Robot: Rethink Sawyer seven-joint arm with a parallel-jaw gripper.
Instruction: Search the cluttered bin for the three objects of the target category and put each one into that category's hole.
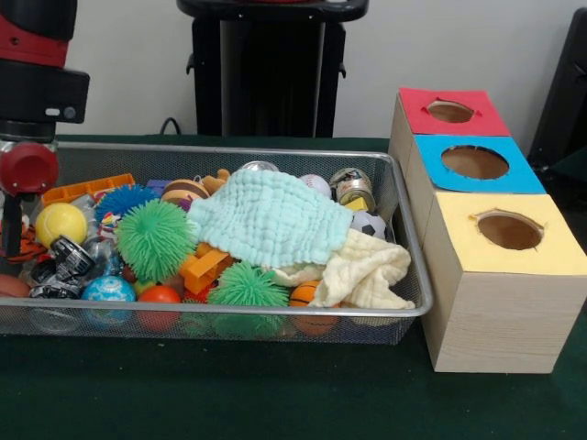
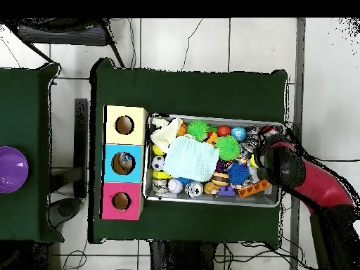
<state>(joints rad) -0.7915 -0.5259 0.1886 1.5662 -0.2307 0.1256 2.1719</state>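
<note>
Front view: arm (image 1: 32,101) hangs over the bin (image 1: 275,152)'s left end, its tool's state seemingly unreadable.

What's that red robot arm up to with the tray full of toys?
The arm hangs over one end of the wire mesh bin, which is packed with balls, spiky toys and two cloths. Its gripper reaches down among the toys there; whether it holds anything is unclear. Beside the bin stand three wooden boxes with holes on top.

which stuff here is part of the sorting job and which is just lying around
Job:
- silver wire mesh bin full of toys and cloths
- red-topped wooden box, blue-topped wooden box and yellow-topped wooden box, each with a hole
- red and black robot arm over the bin's end

Lying about:
- purple bowl on the side table
</note>
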